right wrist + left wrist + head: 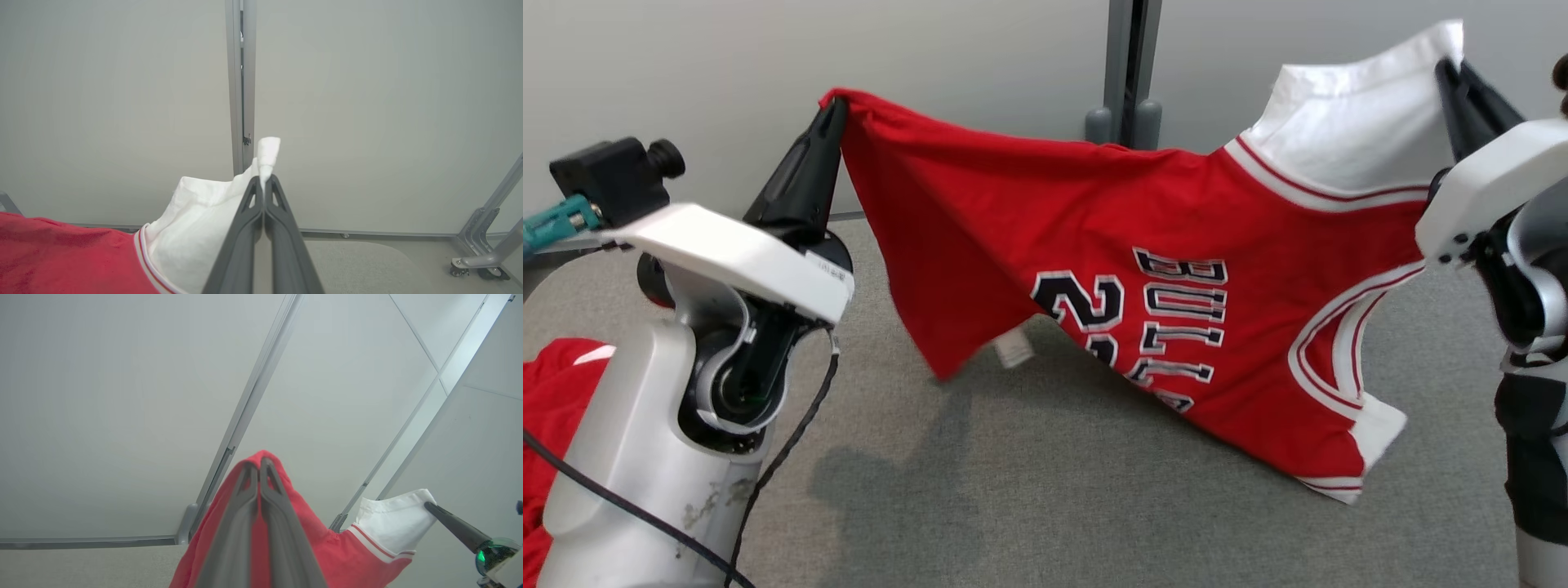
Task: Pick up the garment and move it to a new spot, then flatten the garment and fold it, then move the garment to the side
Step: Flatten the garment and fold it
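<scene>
Garment (pixel 1160 245) up in the air, stretched sideways between both arms above the tabletop (pixel 1054 498); lowest white-trimmed corner, near right, too close to the surface to tell whether touching. Pinched tight on the red hem corner with the left gripper (pixel 832 106), far left. Pinched tight on the white sleeve hem with the right gripper (pixel 1450 69), far right and higher. Probably mid-carry toward the new spot, flattening and folding not yet begun.

To do it well: hold both pinches closed and move the arms together, neither slackening into a deep sag nor pulling hard enough to slip the sleeve hem out. Level the two ends before lowering. Set the hanging edge down first, then draw back toward the near side to lay the printed face out without creases. Watch the loose flap and white label (pixel 1013 349) under the left half, likely to tuck under on landing.

Below, a grey felt-like tabletop, by the look grippy enough to hold fabric in place. At the near left edge, another heap of red cloth (pixel 551 408); steer clear. Beyond, pale grey partition panels (pixel 931 49) joined by a metal post (pixel 1127 65).
</scene>
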Robot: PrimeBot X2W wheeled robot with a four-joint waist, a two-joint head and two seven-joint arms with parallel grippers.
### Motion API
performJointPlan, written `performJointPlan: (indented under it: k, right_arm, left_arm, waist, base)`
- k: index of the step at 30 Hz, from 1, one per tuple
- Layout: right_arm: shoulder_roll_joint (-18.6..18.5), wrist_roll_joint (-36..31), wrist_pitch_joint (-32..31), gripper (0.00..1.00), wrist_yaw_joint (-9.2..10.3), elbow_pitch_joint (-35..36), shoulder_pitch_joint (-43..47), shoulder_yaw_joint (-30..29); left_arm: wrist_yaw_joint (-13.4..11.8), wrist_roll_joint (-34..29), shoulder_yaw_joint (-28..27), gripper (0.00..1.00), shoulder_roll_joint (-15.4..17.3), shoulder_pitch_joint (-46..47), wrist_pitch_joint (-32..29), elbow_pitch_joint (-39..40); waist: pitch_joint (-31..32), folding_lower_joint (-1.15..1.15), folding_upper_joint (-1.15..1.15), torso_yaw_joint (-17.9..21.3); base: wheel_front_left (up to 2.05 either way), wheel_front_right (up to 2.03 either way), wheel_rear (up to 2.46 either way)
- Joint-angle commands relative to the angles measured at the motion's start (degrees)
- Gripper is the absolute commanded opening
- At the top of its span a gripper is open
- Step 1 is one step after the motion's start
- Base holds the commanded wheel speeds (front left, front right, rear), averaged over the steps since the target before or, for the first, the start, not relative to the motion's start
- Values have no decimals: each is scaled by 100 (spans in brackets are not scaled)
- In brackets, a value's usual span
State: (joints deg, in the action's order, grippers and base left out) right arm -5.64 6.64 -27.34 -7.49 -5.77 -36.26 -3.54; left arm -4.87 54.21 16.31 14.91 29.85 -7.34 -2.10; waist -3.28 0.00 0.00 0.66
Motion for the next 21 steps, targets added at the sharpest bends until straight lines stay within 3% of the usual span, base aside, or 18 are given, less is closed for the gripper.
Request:
performJointPlan:
  k: [1, 6, 9, 15, 21]
  right_arm:
    - [-66, -13, 176, 0, 0, 100, -123, 0]
    - [-176, -121, 828, 0, -1, 362, -598, 140]
    - [-245, -146, 927, 0, -1, 168, -863, 317]
    - [-327, 248, 590, 0, -2, -835, -1577, 922]
    - [-240, 432, 621, 0, -1, -2032, -2708, 840]
  left_arm:
    - [46, 90, -50, 0, -11, 150, -58, 28]
    - [72, 241, -62, 0, 28, 564, -346, 117]
    - [22, 413, -121, 0, 8, 688, -514, 93]
    - [-64, 655, -192, 0, -51, 1126, -816, -409]
    - [-39, 556, -301, 0, -318, 2254, -504, -1336]
  waist:
    - [178, 0, 0, 132]
    - [373, 0, 0, 318]
    - [375, 0, 0, 418]
    - [-115, 0, 0, 519]
    - [-1156, 0, 0, 402]
  base:
    - [0, 0, 0]
    - [0, 0, 0]
    - [0, 0, 0]
    - [0, 0, 0]
    - [0, 0, 0]
